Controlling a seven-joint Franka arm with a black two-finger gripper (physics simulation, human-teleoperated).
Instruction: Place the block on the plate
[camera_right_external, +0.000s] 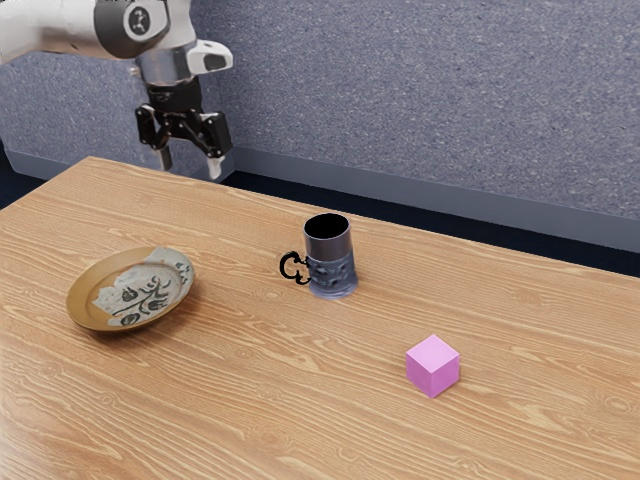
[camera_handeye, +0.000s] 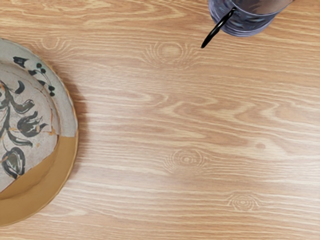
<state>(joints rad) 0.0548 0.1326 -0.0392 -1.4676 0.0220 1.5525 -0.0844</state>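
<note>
My gripper (camera_right_external: 190, 168) hangs in the air at the exterior view's upper left, over the table's far edge, its two fingers apart with nothing between them. A pink block (camera_right_external: 433, 366) rests on the wood at the exterior view's right, well away from the hand. The plate (camera_right_external: 133, 290), tan with a pale floral patch, lies at the exterior view's left, bare on top. In the wrist view, part of the plate (camera_handeye: 31, 120) can be seen.
Between plate and block, somewhat farther back, stands a dark blue mug (camera_right_external: 330, 256) with its black handle toward the plate. The wrist view catches the lower part of the mug (camera_handeye: 245, 21). Both stand on the wooden table (camera_right_external: 250, 400); a grey wall rises behind.
</note>
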